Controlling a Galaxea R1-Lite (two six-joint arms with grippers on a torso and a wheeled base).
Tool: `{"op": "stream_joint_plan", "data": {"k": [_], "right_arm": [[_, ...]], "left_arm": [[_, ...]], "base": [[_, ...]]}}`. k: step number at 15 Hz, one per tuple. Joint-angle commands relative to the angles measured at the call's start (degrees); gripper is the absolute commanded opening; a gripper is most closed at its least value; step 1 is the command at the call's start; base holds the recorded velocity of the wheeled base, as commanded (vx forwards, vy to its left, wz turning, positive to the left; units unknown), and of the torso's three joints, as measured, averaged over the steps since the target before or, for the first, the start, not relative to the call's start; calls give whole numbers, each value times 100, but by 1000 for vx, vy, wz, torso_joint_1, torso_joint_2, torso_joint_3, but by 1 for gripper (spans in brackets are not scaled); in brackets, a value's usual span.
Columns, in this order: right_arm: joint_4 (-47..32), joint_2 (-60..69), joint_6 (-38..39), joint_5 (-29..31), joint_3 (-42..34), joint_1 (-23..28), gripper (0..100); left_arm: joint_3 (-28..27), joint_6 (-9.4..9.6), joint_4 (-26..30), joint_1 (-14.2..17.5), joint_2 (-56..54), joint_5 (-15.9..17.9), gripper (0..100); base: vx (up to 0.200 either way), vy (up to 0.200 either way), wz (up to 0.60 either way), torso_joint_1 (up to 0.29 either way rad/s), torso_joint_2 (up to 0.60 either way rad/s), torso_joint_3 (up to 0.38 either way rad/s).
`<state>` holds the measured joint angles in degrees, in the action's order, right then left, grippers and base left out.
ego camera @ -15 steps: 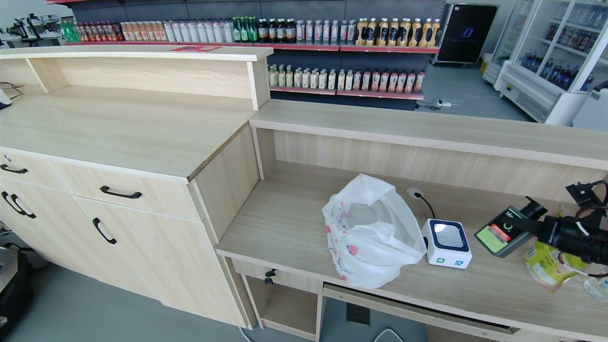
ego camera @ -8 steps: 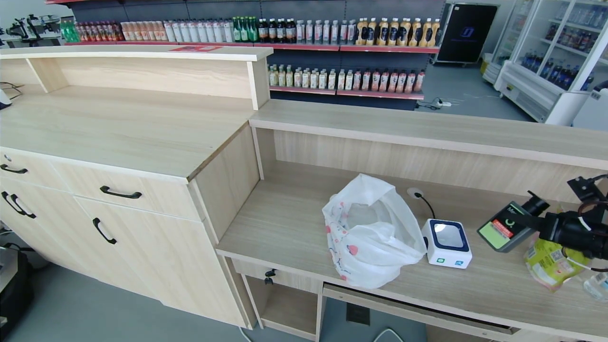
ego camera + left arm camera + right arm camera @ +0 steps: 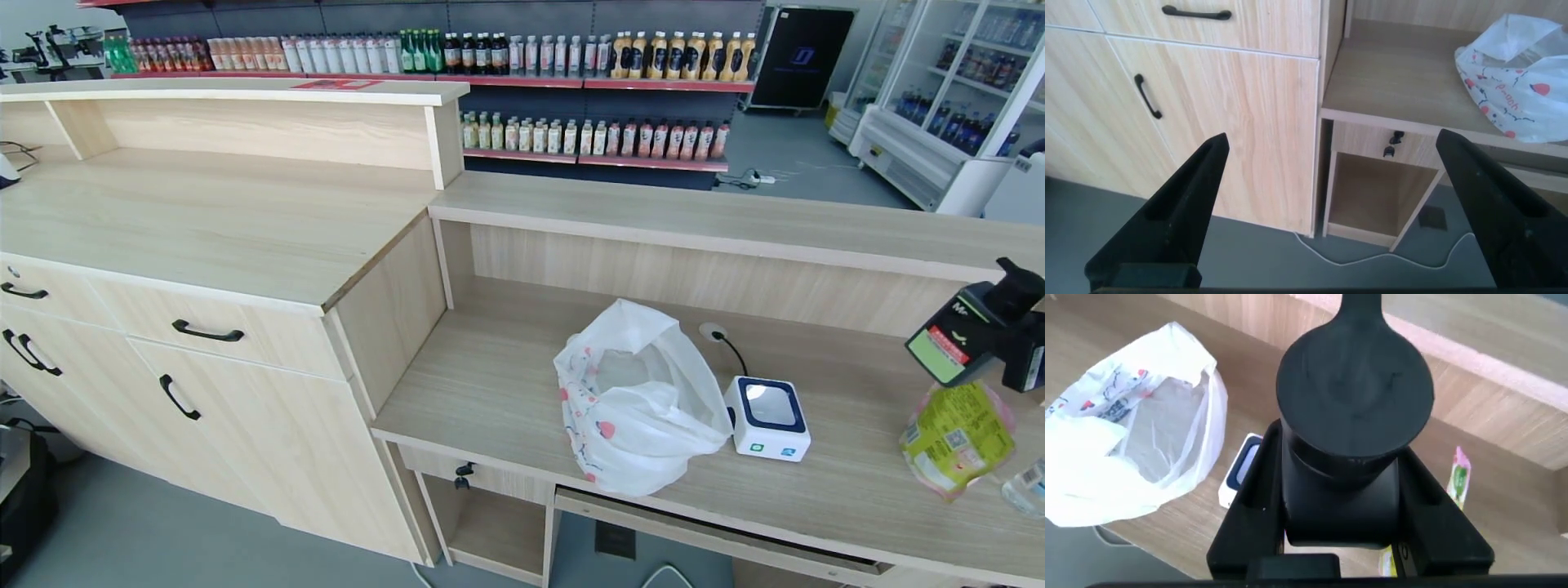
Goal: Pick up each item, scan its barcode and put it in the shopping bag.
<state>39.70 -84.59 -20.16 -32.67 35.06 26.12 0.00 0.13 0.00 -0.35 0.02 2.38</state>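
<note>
My right gripper is shut on a dark container with a green and red label, held in the air above the counter's right end. In the right wrist view the container's black round top sits between the gripper fingers. Below and to the left stand the white scanner and the open white shopping bag. A green pouch lies on the counter under the held container. My left gripper is held open high, left of the bag.
A clear bottle lies at the counter's right edge. The scanner's cable runs to a hole in the desk behind it. A raised counter ledge backs the desk. A tall cabinet with drawers stands to the left.
My right gripper has lifted the dark container higher above the counter. The green pouch below now shows fully.
</note>
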Motion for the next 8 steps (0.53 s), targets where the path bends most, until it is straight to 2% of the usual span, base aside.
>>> {"op": "stream_joint_plan", "data": {"k": [1, 4, 5, 8], "right_arm": [[187, 250, 30, 147, 1, -231, 0], [530, -154, 487, 1439, 291, -1083, 0], [617, -392, 487, 1650, 308, -1285, 0], [837, -1279, 329, 1659, 229, -1514, 0]], "left_arm": [[0, 4, 0, 0, 6, 0, 100], [0, 4, 0, 0, 6, 0, 100], [0, 4, 0, 0, 6, 0, 100], [0, 4, 0, 0, 6, 0, 100]], "base": [[0, 0, 600, 2, 7, 7], [0, 0, 600, 1, 4, 4], [0, 0, 600, 12, 2, -2], [0, 0, 0, 0, 0, 0]]}}
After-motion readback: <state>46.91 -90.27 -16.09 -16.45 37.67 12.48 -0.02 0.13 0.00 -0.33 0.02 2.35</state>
